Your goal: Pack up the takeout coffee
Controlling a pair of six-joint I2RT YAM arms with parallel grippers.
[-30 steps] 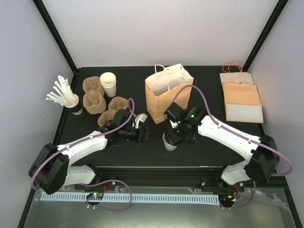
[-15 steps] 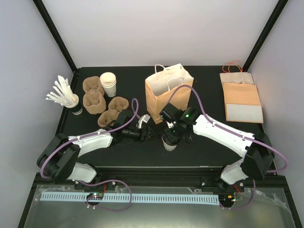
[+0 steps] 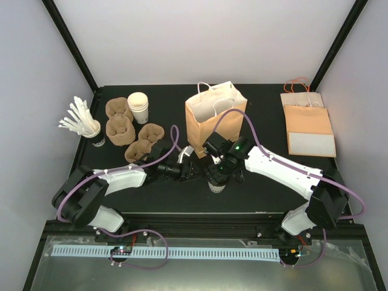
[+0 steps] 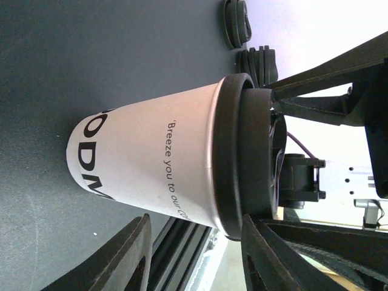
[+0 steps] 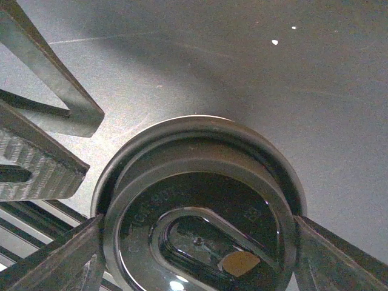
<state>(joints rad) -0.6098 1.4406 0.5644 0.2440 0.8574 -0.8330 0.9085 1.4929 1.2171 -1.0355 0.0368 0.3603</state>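
The takeout coffee [image 3: 215,185], a white paper cup with a black lid, stands upright near the table's front edge, in front of the open brown paper bag [image 3: 209,121]. My right gripper [image 3: 216,173] sits on top of it. In the right wrist view its fingers are at both sides of the lid [image 5: 200,182], and my right gripper [image 5: 198,221] is opening. My left gripper [image 3: 193,171] reaches in from the left at cup height. In the left wrist view the printed cup [image 4: 151,170] fills the frame, and my left gripper [image 4: 194,221] is open, its fingers just short of the cup wall.
Brown pulp cup carriers [image 3: 124,130], a stack of lidless white cups [image 3: 138,106] and a dark cup of white stirrers [image 3: 91,130] stand at the back left. Flat folded paper bags [image 3: 309,127] lie at the right. The table's metal front rail [image 3: 200,215] runs close in front of the cup.
My left gripper has slid right, up to the cup, and its jaws have narrowed. My right gripper has shifted slightly left over the cup and stays on the lid.
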